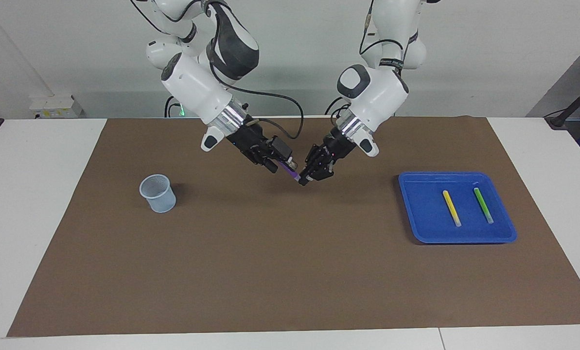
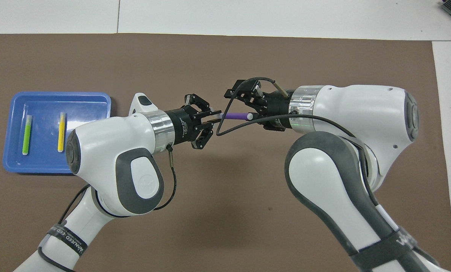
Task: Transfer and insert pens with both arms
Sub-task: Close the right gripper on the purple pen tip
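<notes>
In the facing view, the two white jointed arms lean in over the middle of the brown table mat, their black grippers meeting above it. The left gripper, coming from the arm based at the blue tray's end, has its fingertips pinched shut on one end of the thin purple pen, which slants up toward the right gripper. The right gripper's fingers stand spread on either side of the pen's other end, and whether they touch it cannot be told. The shallow blue plastic tray lies toward the left arm's end of the table, holding the thin yellow pen and the thin green pen side by side, apart from each other. A small pale blue mesh cup stands upright on the mat toward the right arm's end. In the overhead view, the purple pen lies level between the grippers, its whitish tip toward the right gripper, whose fingers are open around that end, while the left gripper clamps the other end. The blue tray shows the green pen and the yellow pen lying parallel, whitish tips pointing away from the robots. The cup is hidden under the right arm.
</notes>
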Robot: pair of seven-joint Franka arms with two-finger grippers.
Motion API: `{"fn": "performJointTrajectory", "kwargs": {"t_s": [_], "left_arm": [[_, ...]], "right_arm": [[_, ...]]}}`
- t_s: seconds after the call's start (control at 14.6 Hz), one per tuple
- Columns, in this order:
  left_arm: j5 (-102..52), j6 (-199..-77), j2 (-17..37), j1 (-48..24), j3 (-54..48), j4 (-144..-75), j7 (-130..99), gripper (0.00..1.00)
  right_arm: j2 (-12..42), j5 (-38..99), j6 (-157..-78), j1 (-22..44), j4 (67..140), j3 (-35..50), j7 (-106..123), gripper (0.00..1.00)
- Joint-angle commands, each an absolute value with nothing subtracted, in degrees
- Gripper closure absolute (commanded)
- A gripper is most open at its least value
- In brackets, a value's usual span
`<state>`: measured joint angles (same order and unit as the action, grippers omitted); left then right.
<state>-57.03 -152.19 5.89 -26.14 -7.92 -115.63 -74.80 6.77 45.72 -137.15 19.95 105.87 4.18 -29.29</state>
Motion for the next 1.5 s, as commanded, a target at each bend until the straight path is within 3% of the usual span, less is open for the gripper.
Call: {"fn": "performJointTrajectory", "kwargs": {"t_s": [0.0,0.41,1.16,1.44], "left_arm": [[-57.92,-153.11,3.6,-27.33,-7.21,-117.95,-75.32,1.0],[-57.92,-153.19,3.6,-27.33,-7.21,-118.3,-75.32,1.0],[-57.92,-153.19,3.52,-27.33,-7.21,-118.3,-75.32,1.0],[-57.92,-153.19,3.52,-27.42,-7.21,-118.3,-75.32,1.0]], "right_arm": [[6.33,47.11,-136.67,20.04,106.52,4.39,-28.39,0.08],[5.54,47.02,-135.26,21.45,107.4,4.57,-28.48,0.23],[5.45,46.76,-134.92,20.74,107.58,4.57,-26.98,0.24],[3.43,45.27,-128.86,19.08,107.49,3.96,-26.81,0.26]]}}
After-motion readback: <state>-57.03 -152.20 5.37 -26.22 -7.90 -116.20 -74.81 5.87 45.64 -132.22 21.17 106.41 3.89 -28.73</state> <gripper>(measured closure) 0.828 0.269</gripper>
